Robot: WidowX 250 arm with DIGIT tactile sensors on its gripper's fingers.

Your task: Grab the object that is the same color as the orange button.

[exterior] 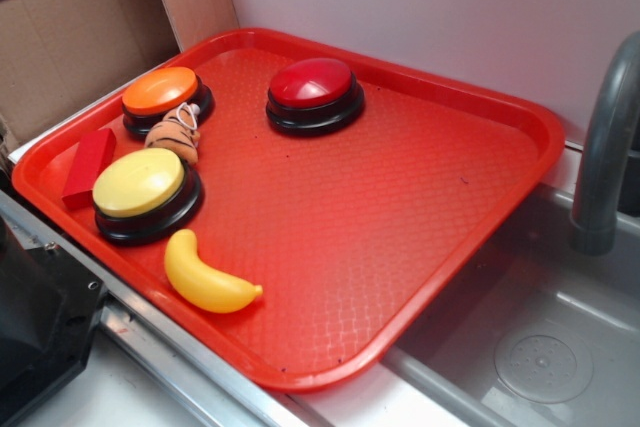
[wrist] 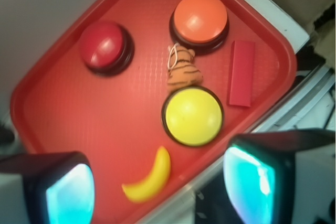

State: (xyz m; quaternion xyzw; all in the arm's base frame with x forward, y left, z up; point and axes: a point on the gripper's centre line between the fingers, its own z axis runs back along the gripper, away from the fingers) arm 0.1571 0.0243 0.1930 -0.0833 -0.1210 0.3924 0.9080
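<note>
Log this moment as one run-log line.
phase: approach | gripper: open, above tray, empty | target: striped orange toy between orange button and yellow button, untouched | grasp: not yet

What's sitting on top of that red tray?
On the red tray: an orange button, a red button, a yellow button, a small striped orange toy, a red block and a banana. Anything under the buttons is hidden.

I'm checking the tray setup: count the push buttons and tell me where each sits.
3, none appear hidden. The orange button is at the tray's far left corner, the yellow button nearer the front left edge, and the red button near the back rim.
</note>
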